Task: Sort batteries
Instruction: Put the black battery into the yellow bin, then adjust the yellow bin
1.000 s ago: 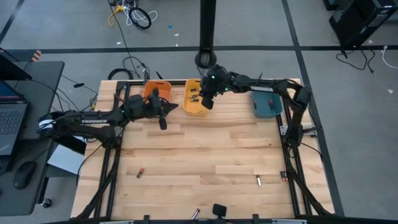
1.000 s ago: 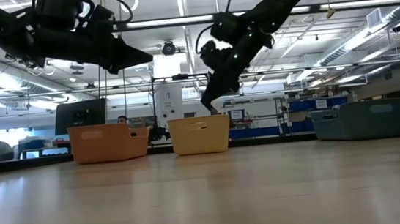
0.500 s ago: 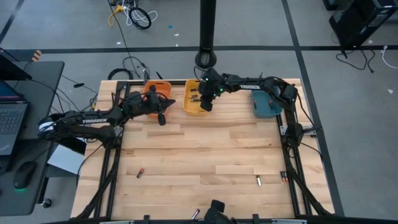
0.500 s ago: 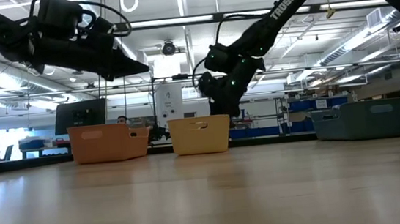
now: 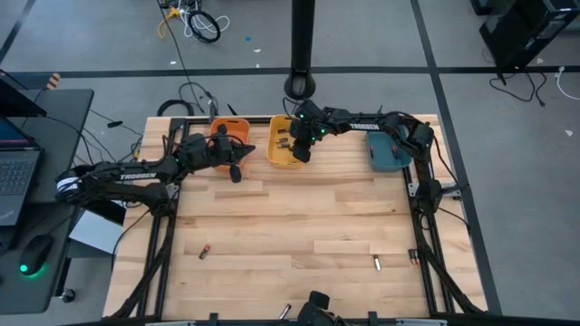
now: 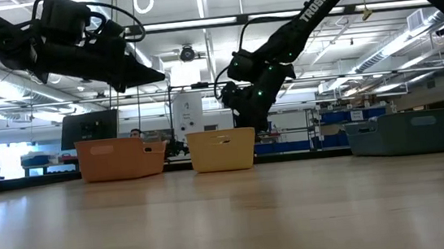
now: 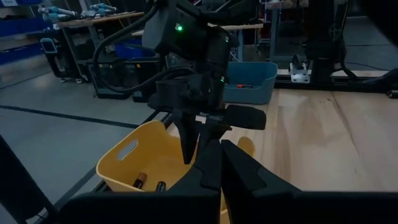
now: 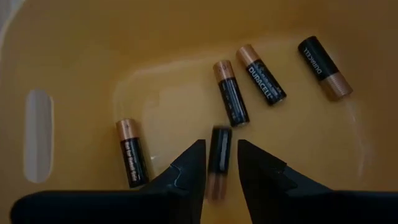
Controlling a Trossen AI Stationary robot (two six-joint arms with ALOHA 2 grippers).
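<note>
Seen from its own wrist, the right tool point(image 8: 217, 163) hangs inside the yellow bin point(image 8: 74, 50), its fingers slightly parted with a dark, copper-ended battery point(image 8: 219, 160) lying between them; whether they pinch it or it lies loose on the bin floor, I cannot tell. Four more batteries point(image 8: 259, 73) lie scattered on that floor. The high view shows none of this closely: there the right tool point(image 5: 303, 149) merely covers part of the yellow bin point(image 5: 279, 156), with the orange bin point(image 5: 218, 134) and teal bin point(image 5: 388, 156) to either side. It alone shows stray batteries on the counter point(image 5: 290, 217): one point(image 5: 204, 252) near the left side, three point(image 5: 377, 263) near the right, another point(image 5: 285, 311) at the front edge. The left tool point(image 5: 237, 172) hovers beside the orange bin; its fingers meet in its wrist view point(image 7: 214, 163), clenched on nothing visible. In the low view the bin walls hide every battery.
</note>
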